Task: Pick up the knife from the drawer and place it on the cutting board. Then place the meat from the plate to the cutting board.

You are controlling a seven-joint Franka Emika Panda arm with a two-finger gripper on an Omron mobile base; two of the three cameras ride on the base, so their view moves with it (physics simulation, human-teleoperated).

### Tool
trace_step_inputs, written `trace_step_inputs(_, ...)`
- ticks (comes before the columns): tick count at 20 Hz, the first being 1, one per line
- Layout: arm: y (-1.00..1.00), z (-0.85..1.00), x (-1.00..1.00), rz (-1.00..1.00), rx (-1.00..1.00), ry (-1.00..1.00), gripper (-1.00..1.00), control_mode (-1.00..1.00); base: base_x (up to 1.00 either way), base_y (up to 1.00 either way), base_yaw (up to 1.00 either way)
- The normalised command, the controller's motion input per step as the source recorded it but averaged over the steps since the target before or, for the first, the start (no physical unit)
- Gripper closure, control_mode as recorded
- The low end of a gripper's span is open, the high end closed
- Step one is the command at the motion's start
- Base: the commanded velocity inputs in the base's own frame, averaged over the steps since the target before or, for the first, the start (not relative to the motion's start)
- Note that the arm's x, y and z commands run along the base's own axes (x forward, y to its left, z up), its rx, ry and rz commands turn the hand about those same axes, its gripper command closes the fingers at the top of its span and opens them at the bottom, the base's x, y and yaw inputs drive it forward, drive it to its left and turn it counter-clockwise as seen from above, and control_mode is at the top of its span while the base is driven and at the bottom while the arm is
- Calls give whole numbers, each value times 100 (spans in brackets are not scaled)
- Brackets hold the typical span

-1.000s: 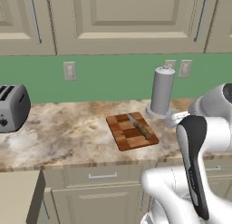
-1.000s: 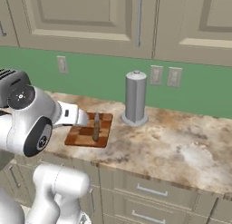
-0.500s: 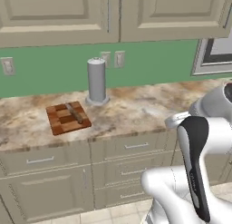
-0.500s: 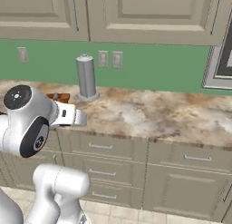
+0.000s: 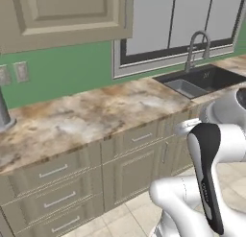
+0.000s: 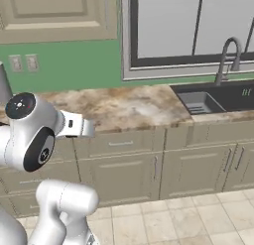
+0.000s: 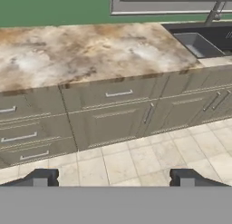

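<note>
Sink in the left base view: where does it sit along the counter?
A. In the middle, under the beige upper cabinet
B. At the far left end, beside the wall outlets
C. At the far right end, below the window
C: the dark sink with its curved faucet lies at the counter's right end, under the window.

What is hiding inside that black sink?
The sink looks like a dark basin with a pale grey inner wall, with a curved silver faucet behind it. Its near rim covers the bottom, so anything lying there cannot be seen.
</note>
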Motion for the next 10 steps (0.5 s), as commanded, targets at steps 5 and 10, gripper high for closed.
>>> trace_step_inputs(5, 0, 0, 0, 0, 0, 0, -100, 100, -27, -100, -50)
trace_step_inputs(10, 0, 0, 0, 0, 0, 0, -100, 100, -16, -99, -47)
